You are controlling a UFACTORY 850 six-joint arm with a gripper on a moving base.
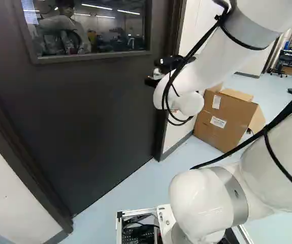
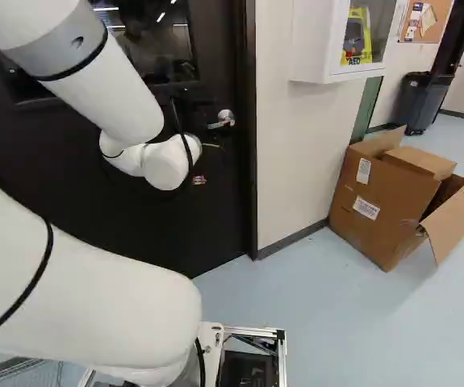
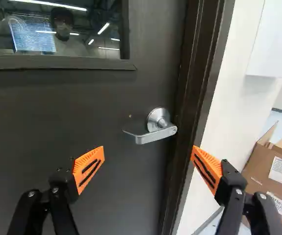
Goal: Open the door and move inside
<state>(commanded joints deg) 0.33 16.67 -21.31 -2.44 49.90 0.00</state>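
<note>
The gripper (image 1: 167,63) is at the latch side of the dark door (image 1: 85,112) in the left base view, partly hidden by the wrist. In the wrist view the gripper (image 3: 148,151) is open, its orange-padded fingers wide apart with nothing held. The silver lever handle (image 3: 153,135) lies ahead of the gap between them, not touched by either, and looks roughly level. It shows in the right base view as well, the handle (image 2: 223,119) just beyond the arm's wrist. The door stands closed in its dark frame (image 3: 199,83); its window (image 1: 92,30) is above the gripper.
Right of the door frame is a white wall (image 2: 288,161) with a white AED cabinet (image 2: 320,40). An open cardboard box (image 2: 377,201) stands on the floor near that wall. A dark bin (image 2: 421,101) is farther back. White wall (image 1: 11,198) also borders the door's other side.
</note>
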